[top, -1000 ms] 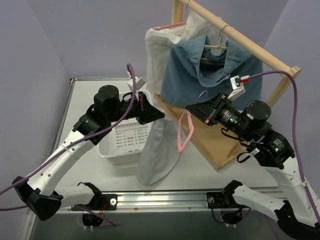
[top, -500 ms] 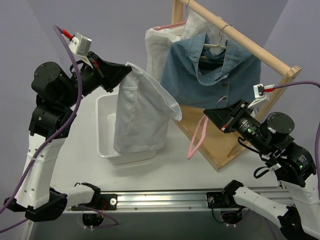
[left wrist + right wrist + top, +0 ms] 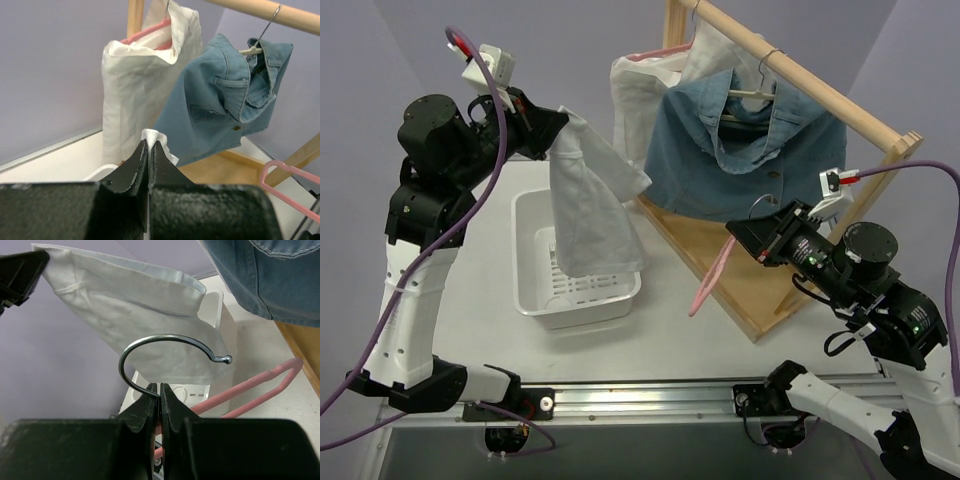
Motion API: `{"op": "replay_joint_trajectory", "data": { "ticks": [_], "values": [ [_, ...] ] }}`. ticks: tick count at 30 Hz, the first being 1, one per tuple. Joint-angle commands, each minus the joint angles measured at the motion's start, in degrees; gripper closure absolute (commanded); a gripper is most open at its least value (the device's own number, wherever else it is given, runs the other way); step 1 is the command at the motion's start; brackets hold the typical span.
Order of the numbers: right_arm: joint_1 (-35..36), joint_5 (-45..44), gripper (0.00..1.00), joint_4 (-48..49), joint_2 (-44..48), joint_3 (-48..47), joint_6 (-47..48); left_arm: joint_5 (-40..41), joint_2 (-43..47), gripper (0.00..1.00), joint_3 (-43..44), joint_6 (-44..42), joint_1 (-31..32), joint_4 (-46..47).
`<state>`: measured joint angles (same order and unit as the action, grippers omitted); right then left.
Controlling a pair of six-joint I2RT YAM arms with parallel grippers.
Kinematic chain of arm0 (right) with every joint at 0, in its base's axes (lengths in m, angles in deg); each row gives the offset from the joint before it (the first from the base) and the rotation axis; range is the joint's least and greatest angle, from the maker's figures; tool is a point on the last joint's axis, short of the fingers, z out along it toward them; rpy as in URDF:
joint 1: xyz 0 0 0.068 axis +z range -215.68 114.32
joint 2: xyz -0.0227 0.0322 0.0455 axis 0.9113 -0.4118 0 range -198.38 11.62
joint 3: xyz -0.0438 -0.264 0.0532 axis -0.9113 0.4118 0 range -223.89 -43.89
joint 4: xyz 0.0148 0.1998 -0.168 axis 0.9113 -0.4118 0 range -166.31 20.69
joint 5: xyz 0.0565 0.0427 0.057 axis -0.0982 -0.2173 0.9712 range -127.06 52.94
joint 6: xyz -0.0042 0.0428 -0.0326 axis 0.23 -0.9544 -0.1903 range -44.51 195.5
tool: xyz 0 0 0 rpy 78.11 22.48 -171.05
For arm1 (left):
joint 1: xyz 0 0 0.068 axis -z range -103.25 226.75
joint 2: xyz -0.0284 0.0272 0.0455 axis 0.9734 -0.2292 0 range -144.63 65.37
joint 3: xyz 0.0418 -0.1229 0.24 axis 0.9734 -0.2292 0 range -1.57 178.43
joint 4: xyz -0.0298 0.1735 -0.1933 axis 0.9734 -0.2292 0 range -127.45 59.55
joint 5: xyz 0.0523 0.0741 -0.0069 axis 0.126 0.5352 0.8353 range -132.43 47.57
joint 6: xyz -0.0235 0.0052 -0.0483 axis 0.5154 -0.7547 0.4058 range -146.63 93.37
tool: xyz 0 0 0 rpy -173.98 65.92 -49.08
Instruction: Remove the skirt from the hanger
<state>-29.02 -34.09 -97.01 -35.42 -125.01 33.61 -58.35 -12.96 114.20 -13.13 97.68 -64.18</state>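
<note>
My left gripper (image 3: 556, 122) is shut on the waistband of a white skirt (image 3: 590, 200), held high so it hangs free with its hem above the white basket (image 3: 532, 290). In the left wrist view a fold of white cloth (image 3: 154, 136) sticks out between the closed fingers. My right gripper (image 3: 740, 236) is shut on the metal hook (image 3: 150, 347) of a bare pink hanger (image 3: 710, 280), held apart from the skirt over the wooden base. In the right wrist view the skirt (image 3: 130, 300) hangs beyond the hook and the pink hanger (image 3: 250, 385) runs right.
A wooden rack (image 3: 820, 95) stands at the back right on a wooden base (image 3: 750, 290). On it hang a blue denim skirt (image 3: 740, 150) and a white garment (image 3: 640, 85) on a pink hanger. The white basket sits centre-left on the table.
My left gripper lifted the white skirt up and left, off the pink hanger, then drew it in so it hangs over the basket. My right gripper moved right with the bare hanger.
</note>
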Motion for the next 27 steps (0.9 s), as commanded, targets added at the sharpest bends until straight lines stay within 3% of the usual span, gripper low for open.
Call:
{"op": "replay_joint_trajectory", "data": {
  "ticks": [1,11,18,22,23,27],
  "values": [
    [-0.37,-1.12,1.0,2.21,-0.94,0.7,0.93,3.35,1.59,0.98,6.05,-3.39,-0.45,1.56],
    [-0.37,0.03,1.0,3.62,-0.06,2.9,-0.91,5.99,3.18,0.98,8.43,-5.15,-0.45,1.13],
    [-0.37,0.03,1.0,3.88,-0.06,3.42,-1.09,6.34,4.14,0.98,4.3,-5.33,-0.36,2.35],
    [-0.37,0.38,1.0,4.76,0.11,4.48,-1.35,4.42,6.6,0.98,-9.03,-1.64,-0.27,9.63],
    [-0.37,0.47,1.0,4.76,0.03,4.74,-1.44,3.71,7.04,0.98,-16.11,-0.5,-0.27,11.22],
    [-0.37,0.29,1.0,4.33,-0.5,5.18,-1.18,0.98,8.36,0.98,-30.75,9.5,-0.36,16.07]
  ]
}}
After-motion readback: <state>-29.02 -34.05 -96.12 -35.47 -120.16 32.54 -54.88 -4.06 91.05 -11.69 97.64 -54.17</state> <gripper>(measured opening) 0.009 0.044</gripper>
